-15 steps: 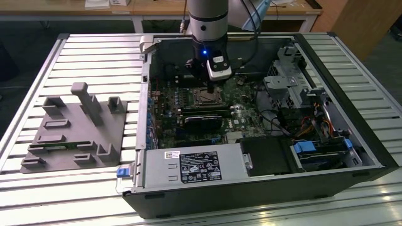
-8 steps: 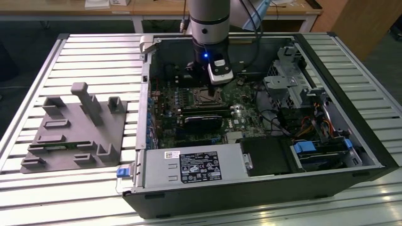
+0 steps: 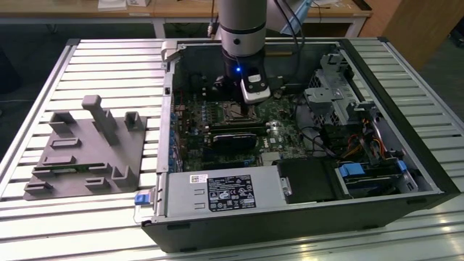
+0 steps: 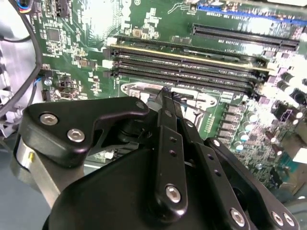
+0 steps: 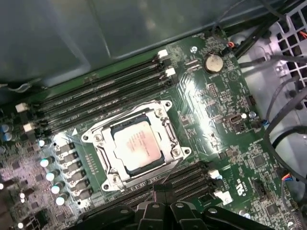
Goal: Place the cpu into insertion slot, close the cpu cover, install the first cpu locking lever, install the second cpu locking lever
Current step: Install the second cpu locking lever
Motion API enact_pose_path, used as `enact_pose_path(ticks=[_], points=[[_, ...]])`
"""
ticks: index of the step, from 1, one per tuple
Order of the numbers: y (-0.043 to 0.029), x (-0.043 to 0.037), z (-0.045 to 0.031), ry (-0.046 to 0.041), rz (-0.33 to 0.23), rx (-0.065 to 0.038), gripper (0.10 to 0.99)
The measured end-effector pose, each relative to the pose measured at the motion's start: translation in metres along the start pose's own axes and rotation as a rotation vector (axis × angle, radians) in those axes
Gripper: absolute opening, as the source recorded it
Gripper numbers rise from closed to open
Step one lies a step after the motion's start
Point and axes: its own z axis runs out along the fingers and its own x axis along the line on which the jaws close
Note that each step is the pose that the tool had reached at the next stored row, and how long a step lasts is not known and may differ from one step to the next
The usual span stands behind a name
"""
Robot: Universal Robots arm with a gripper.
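The cpu [image 5: 136,143], a silvery square chip, lies flat in the insertion slot [image 3: 233,111] on the green motherboard. The silver cpu cover [image 5: 166,129] lies down over the chip's edges, its cut-out showing the chip's top. A thin lever wire [image 5: 171,173] runs slanted off the socket's edge nearest my fingers. My gripper [image 5: 160,188] hovers at that edge, its black fingers [image 4: 168,143] pressed together with the tip at the socket's metal rim [image 4: 141,88]. Whether the tip touches the lever I cannot tell. In the exterior view the gripper [image 3: 245,115] reaches down into the open case.
Long memory slots [image 5: 100,96] flank the socket on both sides. A black card [image 3: 233,140] and the power supply [image 3: 217,193] lie toward the case's front, with a drive cage [image 3: 340,95] and cables at the exterior view's right. A grey fixture [image 3: 87,147] stands outside the case.
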Motion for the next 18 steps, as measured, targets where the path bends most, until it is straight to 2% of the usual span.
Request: enact_pose_path(ticks=[5, 12, 18], points=[[-0.0015, 0.0013, 0.0026, 0.0032, -0.056, -0.005, 0.106], [-0.0061, 0.01, 0.008, 0.0064, -0.106, -0.011, 0.106], [-0.0106, 0.0166, 0.013, 0.0143, -0.143, -0.031, 0.106]])
